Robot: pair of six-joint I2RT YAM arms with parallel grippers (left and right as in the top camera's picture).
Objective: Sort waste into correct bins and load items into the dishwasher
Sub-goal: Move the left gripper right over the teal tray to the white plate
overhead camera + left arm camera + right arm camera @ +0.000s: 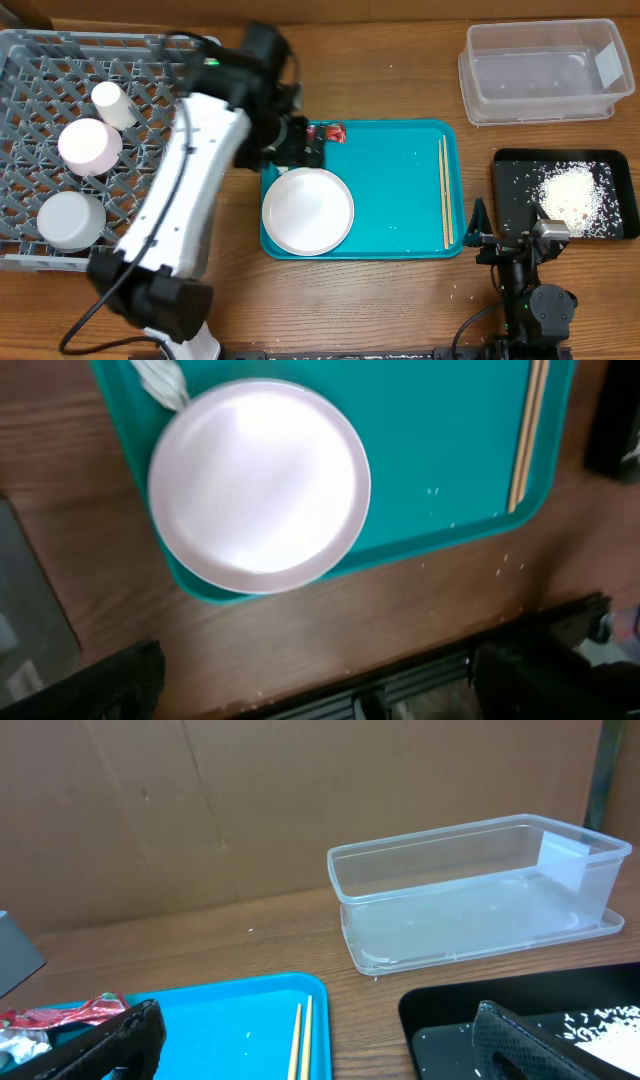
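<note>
The grey dish rack (40,60) at the left holds a white cup (112,103), a pinkish-white round dish (90,145) and a pale grey bowl (70,220). A white plate (308,210) (260,480) lies on the teal tray (400,170). The red wrapper (331,132) (70,1013) lies at the tray's far-left corner, with the white tissue (160,380) (15,1045) beside it. My left gripper (303,150) (320,695) is open and empty, above that corner. My right gripper (510,228) (320,1060) is open and empty, between the teal tray and the black tray. The clear tub (545,70) (480,890) stands at the far right.
A pair of wooden chopsticks (443,190) (528,430) (300,1040) lies along the teal tray's right side. A black tray (600,165) (480,1020) with loose white grains (572,195) sits at the right. A brown board stands behind the tub.
</note>
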